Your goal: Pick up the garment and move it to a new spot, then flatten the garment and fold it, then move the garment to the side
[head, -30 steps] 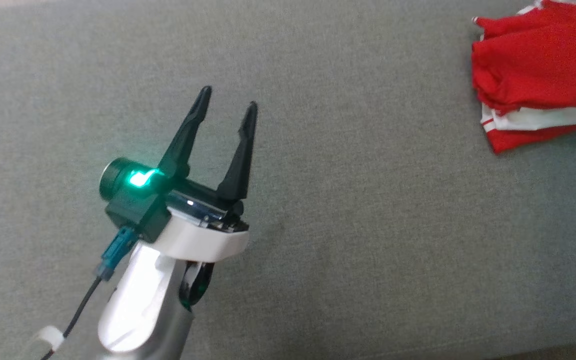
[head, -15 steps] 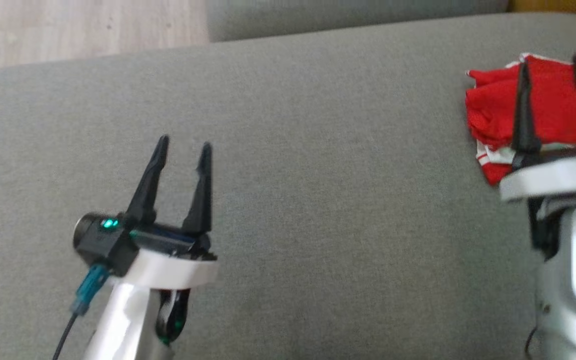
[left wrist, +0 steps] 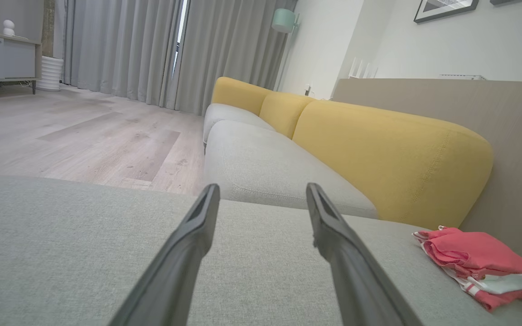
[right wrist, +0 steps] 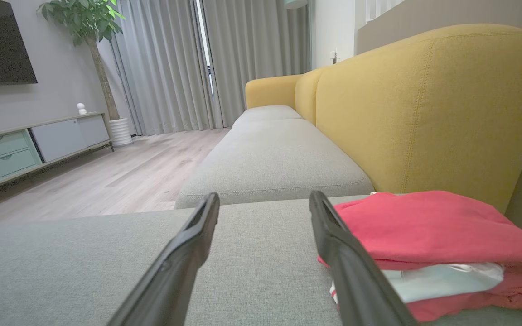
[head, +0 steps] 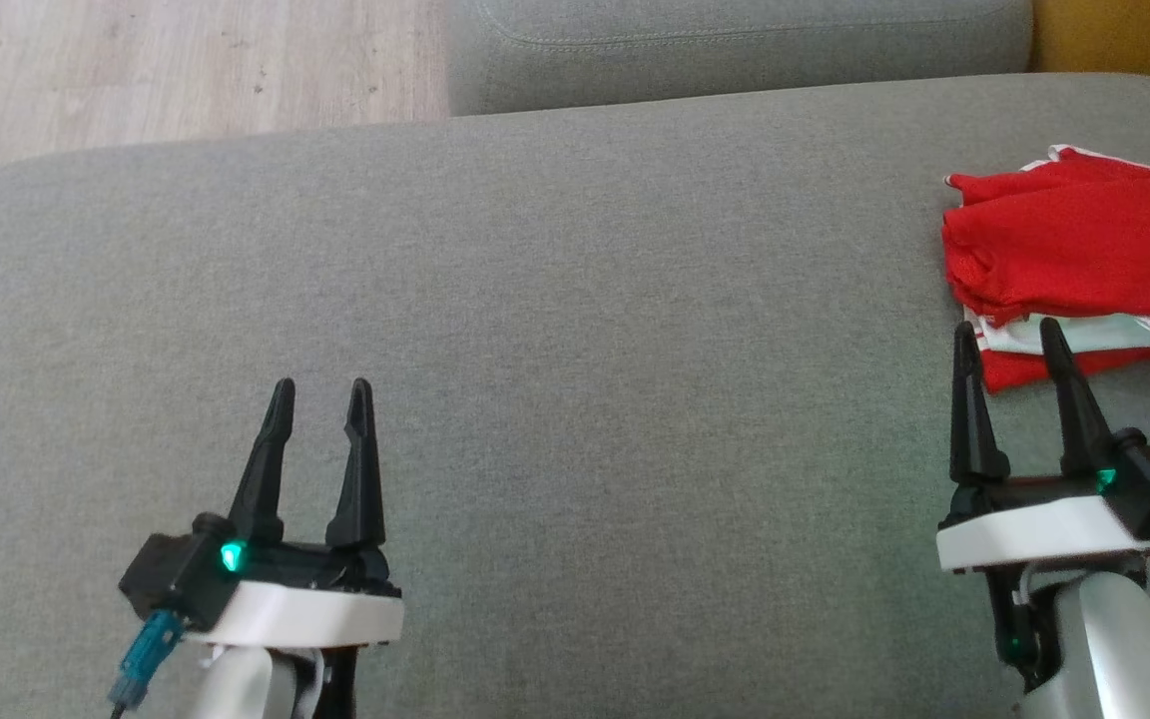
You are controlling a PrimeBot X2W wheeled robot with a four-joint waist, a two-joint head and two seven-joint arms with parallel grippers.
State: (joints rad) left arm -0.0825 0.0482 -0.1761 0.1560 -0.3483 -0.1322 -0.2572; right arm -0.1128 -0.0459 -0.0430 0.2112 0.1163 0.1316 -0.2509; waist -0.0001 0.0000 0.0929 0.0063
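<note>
Garment (head: 1074, 235) lies folded at far R of grey seat cushion (head: 575, 300), by yellow backrest (right wrist: 424, 90); L gripper (head: 321, 387) & R gripper (head: 1006, 328) both open, empty; judged: move-aside step looks done, next just keep arms clear, no regrasp.

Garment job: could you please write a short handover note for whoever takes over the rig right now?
Left gripper: open, empty, over the grey seat cushion.
Right gripper: open, empty, close to the near corner of the garment.
Garment: red and white, folded, at the cushion's right end by the yellow backrest.
Done: apparently folded and set aside.
Left: probably nothing; check the fold.
</note>
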